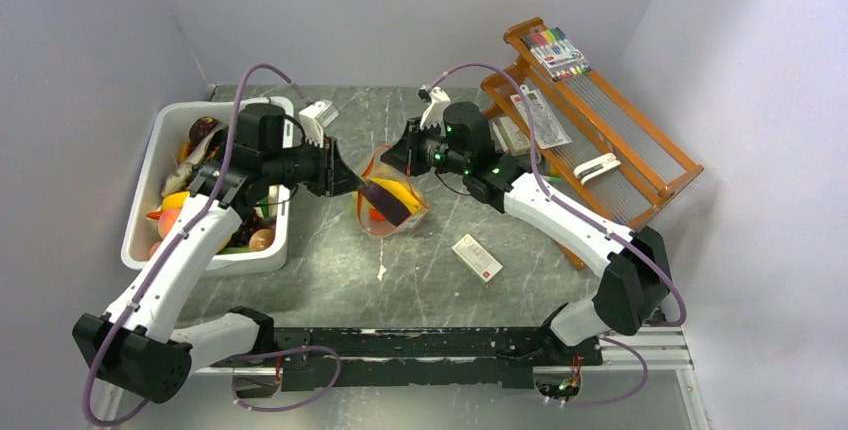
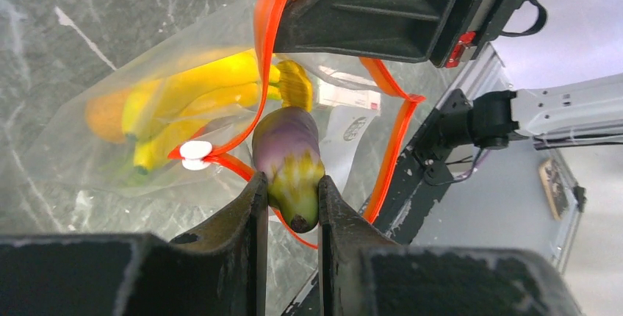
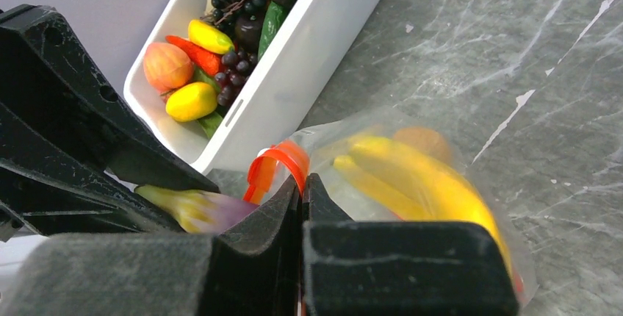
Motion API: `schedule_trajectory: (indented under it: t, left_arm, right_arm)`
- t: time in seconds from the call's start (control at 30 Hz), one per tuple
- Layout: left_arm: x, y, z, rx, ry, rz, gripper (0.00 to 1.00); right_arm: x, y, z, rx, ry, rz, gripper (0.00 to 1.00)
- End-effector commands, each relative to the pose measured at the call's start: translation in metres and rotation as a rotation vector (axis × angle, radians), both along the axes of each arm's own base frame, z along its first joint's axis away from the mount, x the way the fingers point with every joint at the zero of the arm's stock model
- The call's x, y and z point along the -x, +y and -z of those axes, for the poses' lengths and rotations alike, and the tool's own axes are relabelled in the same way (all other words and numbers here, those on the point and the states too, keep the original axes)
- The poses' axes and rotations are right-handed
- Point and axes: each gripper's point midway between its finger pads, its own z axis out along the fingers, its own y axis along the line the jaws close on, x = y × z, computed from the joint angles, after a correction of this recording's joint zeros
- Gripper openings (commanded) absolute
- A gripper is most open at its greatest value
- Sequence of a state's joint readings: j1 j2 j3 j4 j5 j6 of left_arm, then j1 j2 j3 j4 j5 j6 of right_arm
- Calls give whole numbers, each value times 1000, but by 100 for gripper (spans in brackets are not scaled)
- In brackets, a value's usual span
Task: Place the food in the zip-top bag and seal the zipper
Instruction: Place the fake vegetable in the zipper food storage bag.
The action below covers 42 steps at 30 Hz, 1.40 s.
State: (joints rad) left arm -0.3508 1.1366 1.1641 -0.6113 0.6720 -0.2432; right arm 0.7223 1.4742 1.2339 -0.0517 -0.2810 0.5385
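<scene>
Top view: the left gripper holds the eggplant at the mouth of the bag, which lies mid-table. The right gripper holds the rim; a slip there could collapse the mouth.
Left wrist: jaws pinch the glossy, tapered eggplant; the bag film is clear and floppy.
Right wrist: jaws pressed together on the thin orange zipper.

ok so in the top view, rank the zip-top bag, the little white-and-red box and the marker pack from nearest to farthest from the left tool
From the left tool, gripping the eggplant:
1. zip-top bag, at its tip, in the middle.
2. white-and-red box, to the right, nearer the front.
3. marker pack, far right, atop the wooden rack.
</scene>
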Motion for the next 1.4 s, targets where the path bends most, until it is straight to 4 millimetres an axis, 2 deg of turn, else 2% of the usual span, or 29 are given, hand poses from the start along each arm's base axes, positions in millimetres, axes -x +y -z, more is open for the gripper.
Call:
schedule_trajectory:
  t: [0.0, 0.13, 0.27, 0.4, 0.57, 0.67, 0.73, 0.83, 0.9, 0.97, 1.07, 1.23, 1.37]
  left_arm:
    - [-11, 10, -20, -64, -139, -94, 7]
    - [-16, 12, -20, -106, -269, -92, 7]
    - [-20, 7, -11, -202, -386, -76, 7]
    - [-19, 0, -9, -295, -463, -44, 7]
    - [-13, -10, -8, -332, -513, 13, 7]
    - [-4, -19, -6, -311, -425, 54, 7]
    - [1, -26, -13, -251, -323, 27, 7]
    - [19, -44, -36, -102, -236, 62, 7]
    - [25, -47, -45, -37, -181, 32, 7]
    - [28, -38, -39, -77, -136, -4, 7]
    - [34, -22, -16, -168, -61, -44, 7]
    - [43, -37, -6, -122, -10, 47, 7]
    - [30, -34, 10, -195, 7, 24, 7]
  right_arm:
    - [3, 4, -27, -59, -59, -20, 0]
    - [4, 6, -28, -70, -49, -25, 0]
    - [5, 8, -28, -77, -27, -29, 0]
    - [2, 7, -26, -59, -14, -13, 0]
    - [1, 6, -26, -53, -17, -8, 0]
    - [1, 6, -26, -47, -17, -9, 0]
    - [1, 6, -25, -39, -19, -11, 0]
    - [-1, 5, -26, -34, -25, -4, 0]
    - [-1, 5, -28, -36, -28, -2, 0]
    - [-1, 5, -27, -36, -30, -4, 0]
    - [0, 6, -25, -37, -28, -12, 0]
    - [6, 12, -26, -69, -25, -58, 0]
    - [14, 16, -32, -97, -42, -108, 0]
